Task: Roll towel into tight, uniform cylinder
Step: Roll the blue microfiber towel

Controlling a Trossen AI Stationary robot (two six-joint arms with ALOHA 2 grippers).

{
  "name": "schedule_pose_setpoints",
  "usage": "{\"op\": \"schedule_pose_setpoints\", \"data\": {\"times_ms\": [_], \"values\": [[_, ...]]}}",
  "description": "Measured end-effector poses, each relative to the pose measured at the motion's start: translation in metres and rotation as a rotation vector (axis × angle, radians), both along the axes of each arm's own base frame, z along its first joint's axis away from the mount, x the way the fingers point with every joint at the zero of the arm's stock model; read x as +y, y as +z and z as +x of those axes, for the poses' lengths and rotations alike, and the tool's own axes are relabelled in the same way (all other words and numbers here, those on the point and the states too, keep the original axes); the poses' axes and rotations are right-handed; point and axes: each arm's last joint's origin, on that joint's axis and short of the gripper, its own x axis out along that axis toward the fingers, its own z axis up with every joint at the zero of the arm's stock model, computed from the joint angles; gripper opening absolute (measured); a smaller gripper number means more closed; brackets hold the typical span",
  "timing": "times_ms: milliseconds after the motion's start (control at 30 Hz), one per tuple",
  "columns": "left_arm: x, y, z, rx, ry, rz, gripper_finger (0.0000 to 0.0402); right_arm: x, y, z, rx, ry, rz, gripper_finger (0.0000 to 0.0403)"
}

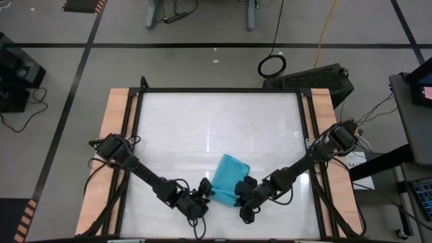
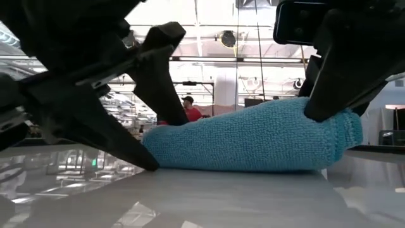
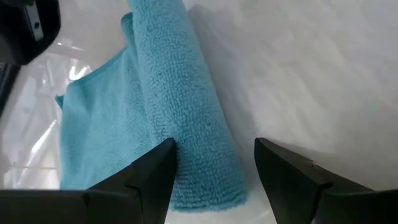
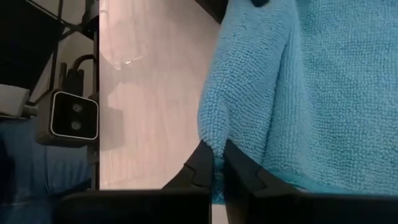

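The turquoise towel lies on the white tabletop near the near edge, partly rolled. A thick roll lies beside a flat part. My left gripper is open at the roll's left end, with the roll's end between its fingers. My right gripper is at the towel's right end and is shut on the cloth. In the low view the roll rests on the table between both grippers. My left gripper has one finger against the roll's side, where the roll meets the flat part. Its other finger stands clear on the bare table. The fingers slant down from the far left and lie along the roll, which rests on the table. My right gripper pinches a rounded fold of the towel between its two fingers at the towel's right end. The fingers slant down onto it from the far right. How many layers are in the fold I cannot tell. The towel lies on the table.
Wooden rails run along the table's left and right sides. Bare white tabletop lies beyond the towel. The near edge and a small camera are close behind the grippers. A person in red is in the room far behind.
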Motion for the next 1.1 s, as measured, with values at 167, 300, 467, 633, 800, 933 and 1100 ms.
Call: {"op": "schedule_pose_setpoints", "data": {"times_ms": [167,300,467,633,800,933,1100], "values": [[0.011,0.001,0.009,0.013,-0.005,-0.061,0.0218,0.000,0.000,0.000,0.005,0.000,0.010,0.0018],[0.020,0.000,0.015,0.048,-0.023,-0.123,0.0185,0.000,0.000,0.000,0.008,0.006,0.014,0.0033],[0.031,0.000,0.021,0.083,-0.058,-0.175,0.0116,0.001,0.000,-0.001,0.013,0.030,0.018,0.0058],[0.036,-0.001,0.024,0.126,-0.142,-0.223,0.0048,0.002,0.000,-0.001,0.021,0.094,0.027,0.0095],[0.038,-0.001,0.025,0.154,-0.172,-0.283,0.0012,0.006,0.000,-0.004,0.022,0.172,0.030,0.0137],[0.044,-0.001,0.028,0.202,-0.177,-0.414,0.0013,0.013,0.006,-0.010,-0.006,0.241,0.003,0.0166],[0.049,-0.001,0.030,0.280,-0.173,-0.585,0.0013,0.026,0.015,-0.025,-0.023,0.327,-0.027,0.0184]]}}
